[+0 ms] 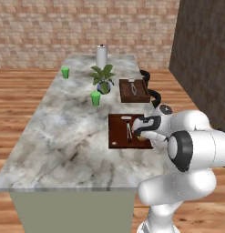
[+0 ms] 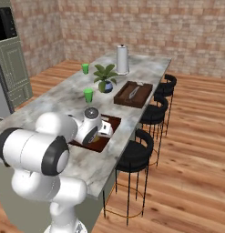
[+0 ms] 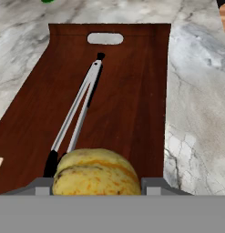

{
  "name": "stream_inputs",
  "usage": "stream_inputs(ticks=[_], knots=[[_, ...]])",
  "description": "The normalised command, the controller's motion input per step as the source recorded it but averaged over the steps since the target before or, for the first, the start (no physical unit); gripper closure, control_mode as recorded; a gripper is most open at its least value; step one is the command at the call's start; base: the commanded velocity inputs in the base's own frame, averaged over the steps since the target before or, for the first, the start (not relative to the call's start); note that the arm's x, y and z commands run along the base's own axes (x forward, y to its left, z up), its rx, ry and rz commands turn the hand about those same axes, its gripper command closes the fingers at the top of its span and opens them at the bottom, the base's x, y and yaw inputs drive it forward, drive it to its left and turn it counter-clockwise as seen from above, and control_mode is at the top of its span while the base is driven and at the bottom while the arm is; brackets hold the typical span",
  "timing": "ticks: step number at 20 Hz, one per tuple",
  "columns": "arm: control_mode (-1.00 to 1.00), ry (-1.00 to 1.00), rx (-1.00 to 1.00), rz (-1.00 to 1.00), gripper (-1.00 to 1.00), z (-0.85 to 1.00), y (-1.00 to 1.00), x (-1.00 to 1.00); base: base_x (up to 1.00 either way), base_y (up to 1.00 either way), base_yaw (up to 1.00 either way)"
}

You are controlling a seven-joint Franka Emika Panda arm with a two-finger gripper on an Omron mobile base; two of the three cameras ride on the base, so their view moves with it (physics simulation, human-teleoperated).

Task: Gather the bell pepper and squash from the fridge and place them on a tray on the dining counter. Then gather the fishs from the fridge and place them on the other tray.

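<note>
Tongs (image 3: pixel 79 107) lie left of centre in the hand view; the squash (image 3: pixel 95 175), bottom centre, sits clamped in the gripper (image 3: pixel 96 185) above the near tray (image 3: pixel 132 91). Best lower it right of them, then release gently.

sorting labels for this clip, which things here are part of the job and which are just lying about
Part of the job:
squash, held in the gripper
near tray
far tray
dining counter

Just lying about:
tongs in the near tray
potted plant
two green cups
paper towel roll
bar stools
</note>
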Motion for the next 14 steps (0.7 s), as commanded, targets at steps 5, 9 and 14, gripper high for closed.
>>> stream_inputs(ticks=[5,9,14], knots=[[-1.0,-0.01,0.0,0.0,-1.0,-0.13,0.0,0.19,0.0,0.0,0.0],[-1.0,-0.02,0.0,0.0,-1.0,-0.03,0.0,0.22,0.0,0.0,0.0],[-1.0,-0.01,0.0,0.0,-1.0,0.0,0.0,0.16,0.0,0.0,0.0]])
